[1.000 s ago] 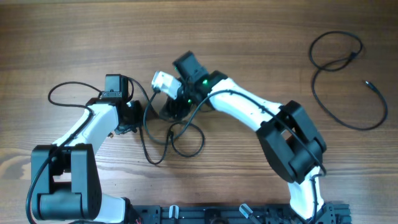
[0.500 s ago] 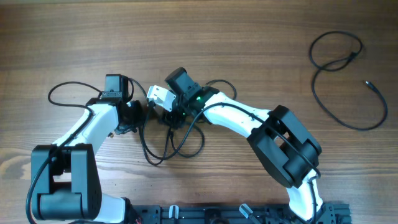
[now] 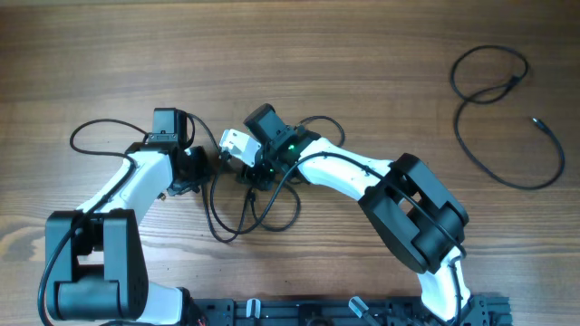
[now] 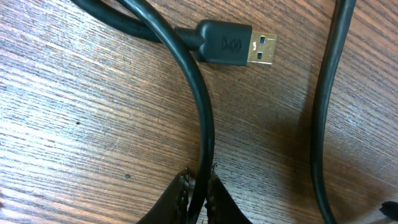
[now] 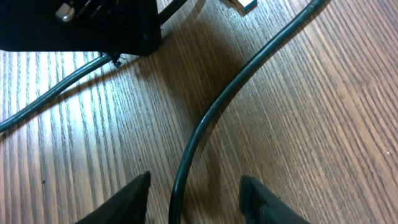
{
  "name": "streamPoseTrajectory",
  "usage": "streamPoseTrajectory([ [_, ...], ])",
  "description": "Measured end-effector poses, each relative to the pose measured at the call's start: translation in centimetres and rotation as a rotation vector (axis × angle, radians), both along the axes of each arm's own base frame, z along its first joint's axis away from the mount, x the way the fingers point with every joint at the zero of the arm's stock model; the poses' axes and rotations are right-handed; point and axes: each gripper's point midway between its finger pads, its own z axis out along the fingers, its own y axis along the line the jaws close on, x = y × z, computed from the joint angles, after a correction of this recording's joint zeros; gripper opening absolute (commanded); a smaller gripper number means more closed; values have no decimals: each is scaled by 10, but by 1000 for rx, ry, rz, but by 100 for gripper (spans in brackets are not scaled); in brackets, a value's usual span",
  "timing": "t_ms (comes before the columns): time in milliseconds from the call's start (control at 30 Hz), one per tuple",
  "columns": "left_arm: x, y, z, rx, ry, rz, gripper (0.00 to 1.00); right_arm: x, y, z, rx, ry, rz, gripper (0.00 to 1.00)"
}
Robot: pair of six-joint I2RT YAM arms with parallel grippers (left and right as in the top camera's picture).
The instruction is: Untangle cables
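Note:
Black cables lie in loose loops on the wood between my two arms. My left gripper is shut on one strand of cable, which runs up past a USB plug. In the overhead view the left gripper faces the right gripper closely. My right gripper is open low over the table, its fingers standing either side of a cable strand without touching it. Another black cable lies apart at the far right.
The left gripper's black body fills the top left of the right wrist view, close to the right fingers. A second cable strand runs down the right side of the left wrist view. The arm bases stand along the near table edge.
My right gripper has moved left and down towards the left gripper, and its jaws have narrowed around a strand. The loops shifted slightly. The left arm has stayed put.

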Motion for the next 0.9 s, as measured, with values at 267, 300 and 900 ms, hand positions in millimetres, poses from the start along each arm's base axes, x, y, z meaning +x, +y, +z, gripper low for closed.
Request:
streamPoseTrajectory([
  [267,0,1,0,3,0,1,13,-2,-2,-2,-10,10,0,40],
  [300,0,1,0,3,0,1,13,-2,-2,-2,-10,10,0,39],
  [900,0,1,0,6,0,1,14,7,2,-5,22,20,-55,4],
])
